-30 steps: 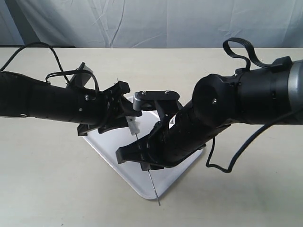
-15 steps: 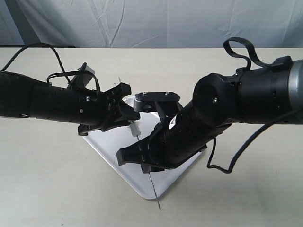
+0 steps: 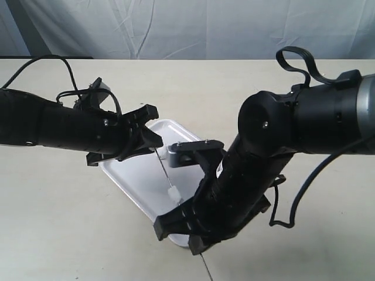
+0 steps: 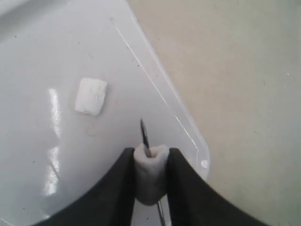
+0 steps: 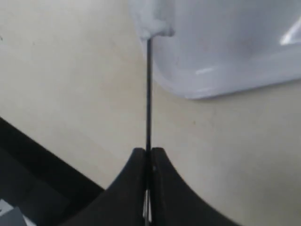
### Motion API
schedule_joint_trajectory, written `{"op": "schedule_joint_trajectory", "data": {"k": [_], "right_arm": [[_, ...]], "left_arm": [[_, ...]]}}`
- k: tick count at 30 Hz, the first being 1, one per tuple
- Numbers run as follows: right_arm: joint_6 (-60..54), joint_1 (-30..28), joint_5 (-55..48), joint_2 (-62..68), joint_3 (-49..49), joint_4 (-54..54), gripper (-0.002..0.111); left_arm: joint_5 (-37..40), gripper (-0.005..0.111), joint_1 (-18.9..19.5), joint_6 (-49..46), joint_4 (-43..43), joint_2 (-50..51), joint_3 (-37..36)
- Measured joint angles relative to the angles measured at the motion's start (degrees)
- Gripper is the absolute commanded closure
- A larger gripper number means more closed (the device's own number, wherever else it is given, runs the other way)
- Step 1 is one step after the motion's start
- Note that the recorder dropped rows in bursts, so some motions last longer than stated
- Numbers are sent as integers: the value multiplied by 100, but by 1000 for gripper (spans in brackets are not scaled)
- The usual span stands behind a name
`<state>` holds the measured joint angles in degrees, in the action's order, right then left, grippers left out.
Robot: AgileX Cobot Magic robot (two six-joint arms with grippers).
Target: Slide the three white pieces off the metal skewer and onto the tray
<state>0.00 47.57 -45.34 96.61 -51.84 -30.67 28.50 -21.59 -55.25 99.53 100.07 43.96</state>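
Observation:
My left gripper (image 4: pixel 151 152) is shut on a white piece (image 4: pixel 150 179) that is threaded on the metal skewer (image 4: pixel 145 136). The skewer's dark tip pokes out past it. A second white piece (image 4: pixel 91 96) lies loose on the tray (image 4: pixel 165 96). My right gripper (image 5: pixel 148 151) is shut on the skewer (image 5: pixel 148 89), which leads to another white piece (image 5: pixel 154 24) over the tray's corner (image 5: pixel 197 84). In the exterior view the skewer (image 3: pixel 166 171) runs from the left gripper (image 3: pixel 153 141) over the tray (image 3: pixel 130 175), through that piece (image 3: pixel 174 192), to the right gripper (image 3: pixel 183 218).
The tray lies at an angle on a beige table (image 3: pixel 58 222). A pale cloth backdrop (image 3: pixel 187 26) hangs behind it. Both black arms cross above the tray and hide much of it. A black cable loop (image 3: pixel 296 58) rises from the right arm.
The left gripper has shut on the white piece near the skewer's tip. The right arm has drawn the skewer toward the table's near edge, leaving a gap between two pieces.

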Motion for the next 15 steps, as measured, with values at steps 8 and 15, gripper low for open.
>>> {"op": "schedule_joint_trajectory", "data": {"k": [8, 15], "right_arm": [[0, 0, -1146, 0, 0, -12, 109], [298, 0, -1702, -243, 0, 759, 109]], "left_arm": [[-394, 85, 0, 0, 0, 0, 0], [-584, 85, 0, 0, 0, 0, 0]]}}
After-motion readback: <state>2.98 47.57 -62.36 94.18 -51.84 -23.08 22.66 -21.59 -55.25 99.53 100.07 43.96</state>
